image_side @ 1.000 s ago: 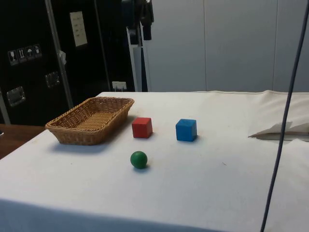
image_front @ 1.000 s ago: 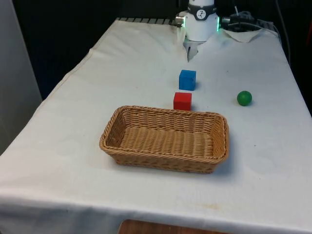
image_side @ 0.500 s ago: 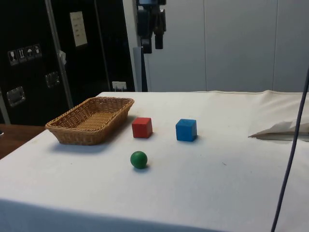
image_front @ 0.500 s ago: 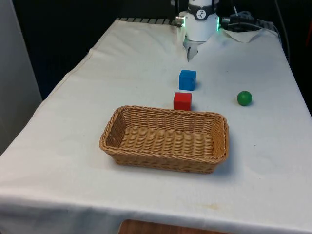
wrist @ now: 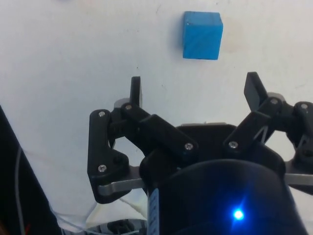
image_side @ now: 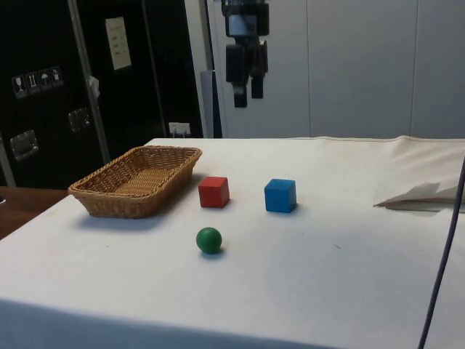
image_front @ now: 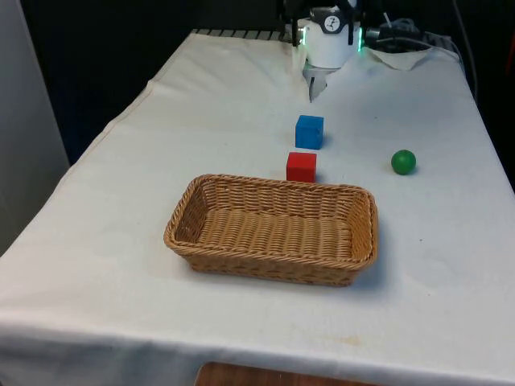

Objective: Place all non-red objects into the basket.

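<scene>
We are hovering our gripper [wrist: 195, 90], fingers spread wide and empty, high above the blue cube [wrist: 202, 35]; we should centre squarely over it before descending.

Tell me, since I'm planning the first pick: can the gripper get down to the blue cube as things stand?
Probably yes. The gripper hangs open above the table, and the blue cube stands alone on the cloth, apart from the red cube and the green ball, with nothing over it.

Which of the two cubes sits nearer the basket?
The red cube, just behind the wicker basket's far rim; the blue cube sits farther back.
</scene>
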Robot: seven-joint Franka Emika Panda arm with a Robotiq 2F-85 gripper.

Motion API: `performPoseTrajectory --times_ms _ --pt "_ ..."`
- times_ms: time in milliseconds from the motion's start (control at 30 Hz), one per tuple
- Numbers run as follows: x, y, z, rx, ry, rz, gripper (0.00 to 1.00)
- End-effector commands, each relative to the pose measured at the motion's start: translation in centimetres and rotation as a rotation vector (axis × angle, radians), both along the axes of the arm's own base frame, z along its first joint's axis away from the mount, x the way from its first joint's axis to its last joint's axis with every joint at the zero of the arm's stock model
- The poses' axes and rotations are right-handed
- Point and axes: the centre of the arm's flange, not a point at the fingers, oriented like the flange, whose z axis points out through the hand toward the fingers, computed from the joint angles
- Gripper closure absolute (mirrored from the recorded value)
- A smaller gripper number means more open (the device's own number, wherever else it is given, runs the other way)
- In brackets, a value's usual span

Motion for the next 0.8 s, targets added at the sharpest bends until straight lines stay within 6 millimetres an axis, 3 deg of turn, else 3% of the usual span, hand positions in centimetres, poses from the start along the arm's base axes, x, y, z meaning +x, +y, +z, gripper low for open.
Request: performPoseTrajectory --times_ms 0,767 --pt "-0.1 -0.1 -0.6 -0.002 -0.005 -0.008 0.0" --pt "-2.9 -0.1 -8.6 -0.021 -0.004 -0.022 0.0"
